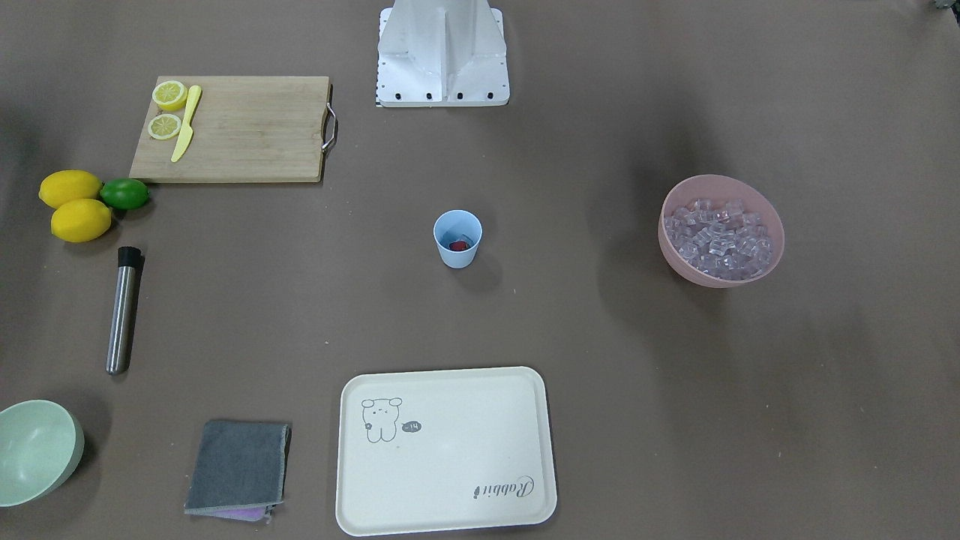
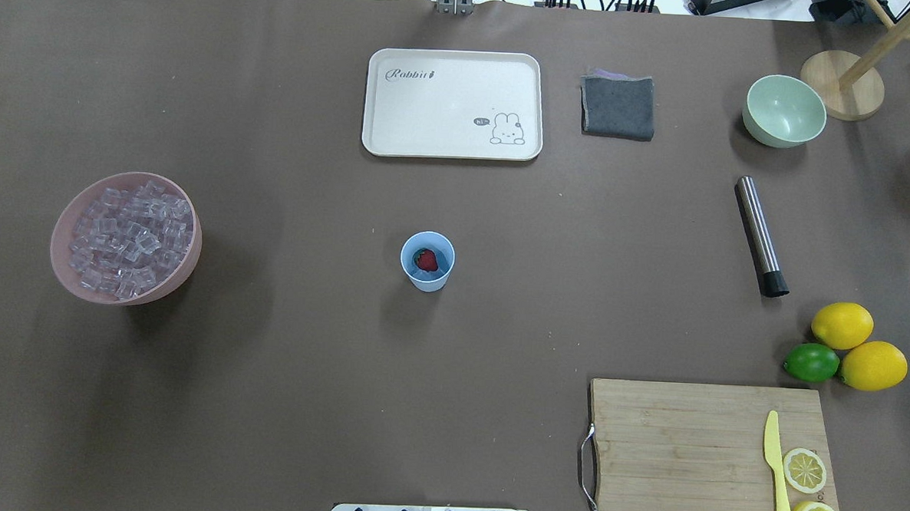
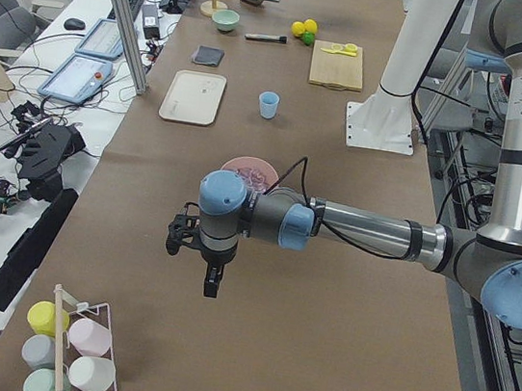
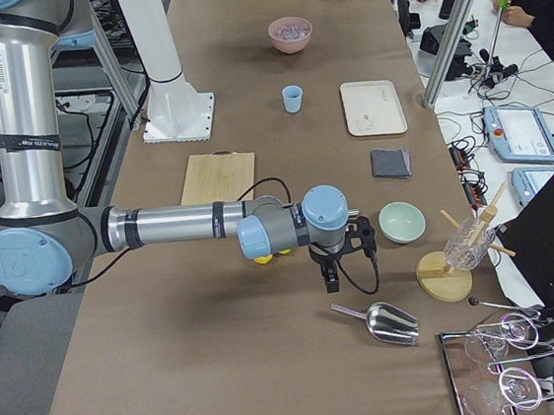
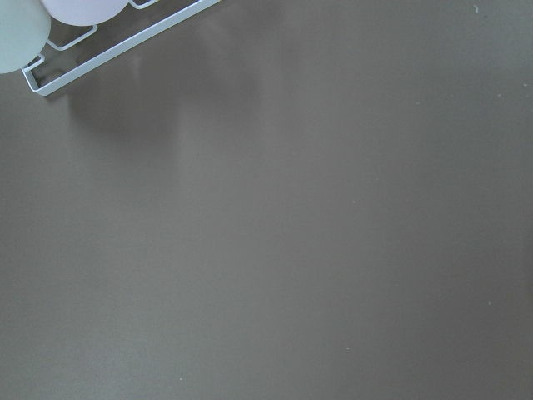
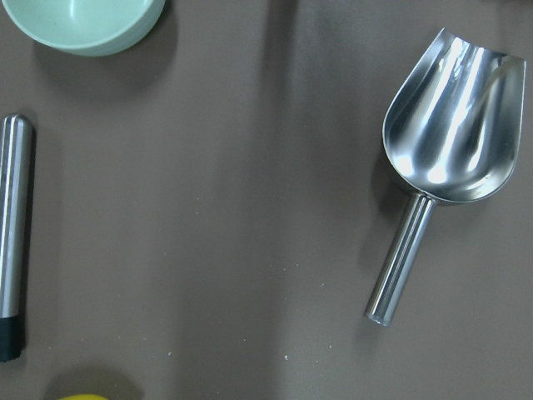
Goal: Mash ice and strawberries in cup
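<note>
The light blue cup [image 2: 427, 260] stands upright mid-table, also in the front view [image 1: 457, 238]. One red strawberry [image 2: 426, 259] lies inside it; I cannot tell if ice is in the cup. The ice [image 2: 129, 237] fills a pink bowl [image 2: 187, 263] on the robot's left. My left gripper [image 3: 212, 284] hangs over bare table far from the cup, near the table's left end. My right gripper [image 4: 330, 281] hangs near the right end, above a steel scoop [image 6: 445, 142]. I cannot tell whether either gripper is open or shut.
A steel muddler with a black tip [image 2: 761, 237] lies on the robot's right, near a pale green bowl [image 2: 784, 110]. Lemons and a lime [image 2: 811, 362], a cutting board [image 2: 684, 450], a cream tray [image 2: 451, 140] and a grey cloth [image 2: 617, 107] are there too. A cup rack [image 5: 75, 50] is off to one side of the left wrist.
</note>
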You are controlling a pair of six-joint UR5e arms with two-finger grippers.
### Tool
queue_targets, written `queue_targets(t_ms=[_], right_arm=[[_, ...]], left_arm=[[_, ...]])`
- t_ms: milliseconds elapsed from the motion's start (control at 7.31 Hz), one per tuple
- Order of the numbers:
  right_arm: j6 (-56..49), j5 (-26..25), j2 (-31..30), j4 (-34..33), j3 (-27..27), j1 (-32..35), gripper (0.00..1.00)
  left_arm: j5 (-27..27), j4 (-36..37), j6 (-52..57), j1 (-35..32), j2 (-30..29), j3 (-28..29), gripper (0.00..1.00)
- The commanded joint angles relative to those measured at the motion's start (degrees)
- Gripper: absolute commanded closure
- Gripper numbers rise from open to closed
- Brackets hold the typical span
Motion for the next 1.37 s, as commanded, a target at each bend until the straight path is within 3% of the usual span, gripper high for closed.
queue_targets(t_ms=[0,1231], right_arm=[[-0.1,-2.5,0.1,-0.4,-0.2,-1.0,0.0],[-0.1,-3.0,0.2,-0.7,-0.4,-2.1,0.0]], left_arm=[[0.2,0.0,0.1,0.1,-0.1,0.2,0.02],[-0.2,-0.5,0.1,0.0,-0.1,1.0,0.02]])
